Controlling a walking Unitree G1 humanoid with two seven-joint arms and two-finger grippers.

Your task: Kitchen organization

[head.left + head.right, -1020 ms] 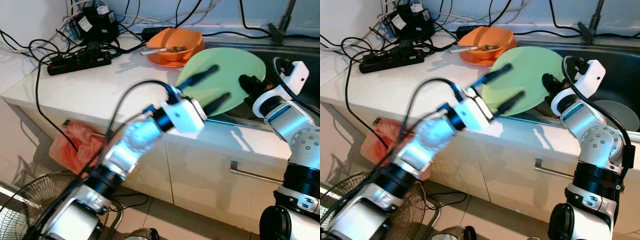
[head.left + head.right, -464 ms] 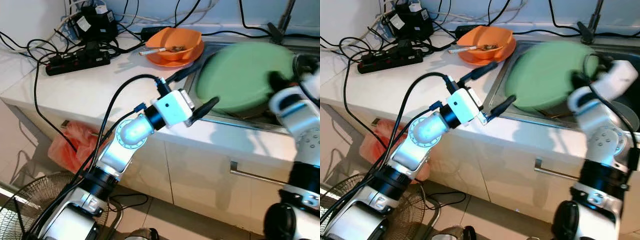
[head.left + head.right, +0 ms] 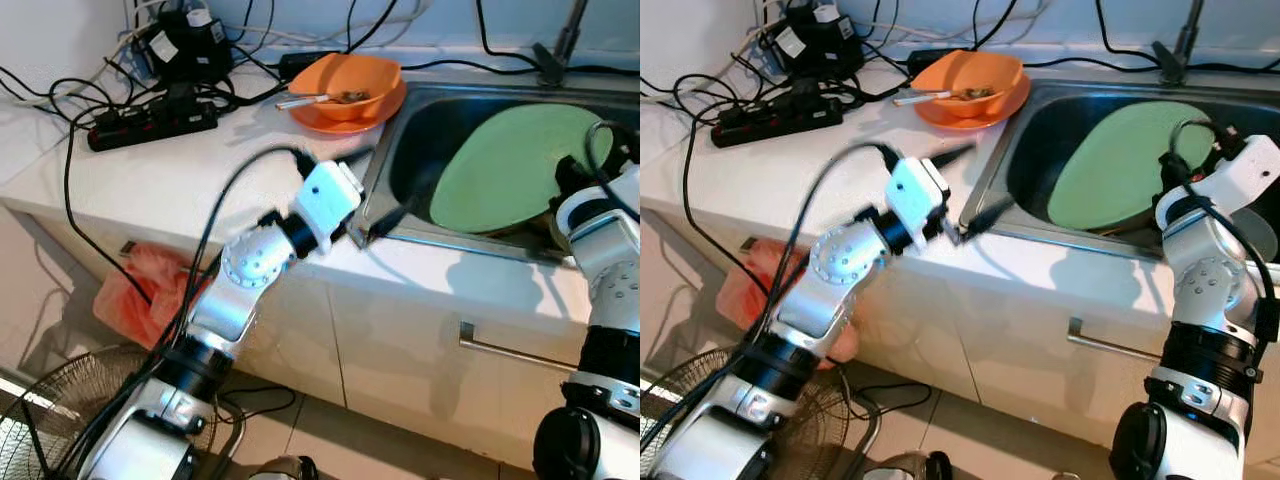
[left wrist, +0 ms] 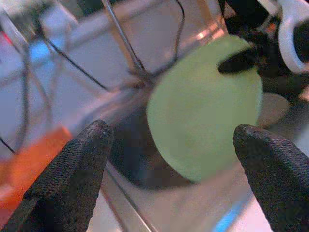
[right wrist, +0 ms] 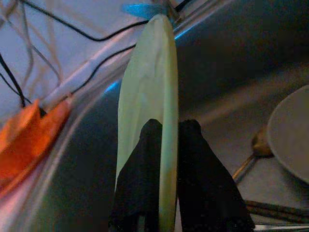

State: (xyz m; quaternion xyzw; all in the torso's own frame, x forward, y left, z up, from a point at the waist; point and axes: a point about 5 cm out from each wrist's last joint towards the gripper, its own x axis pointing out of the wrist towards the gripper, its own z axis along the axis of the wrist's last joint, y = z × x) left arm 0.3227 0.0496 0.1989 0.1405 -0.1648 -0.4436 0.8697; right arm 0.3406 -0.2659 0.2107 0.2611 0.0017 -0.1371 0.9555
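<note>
The right gripper [image 5: 161,145] is clamped on the rim of the round, flat, pale green plastic plate [image 3: 505,165], holding it tilted on edge inside the stainless steel sink [image 3: 420,130], with a grey dish [image 5: 289,130] and a spoon [image 5: 253,147] on the sink floor just beyond it. The left gripper [image 3: 365,195] hovers with fingers spread and empty over the white worktop [image 3: 170,170] at the sink's near edge, the plate directly ahead of it. The step in hand appears to be placing the plate in the sink; the next move likely calls for lowering it to rest before release.

I see the green plate [image 3: 505,165] tilted in the sink [image 3: 420,130], my right pincer [image 3: 560,180] at its rim; left pincer [image 3: 375,195] spread over the worktop [image 3: 150,170] edge.
</note>
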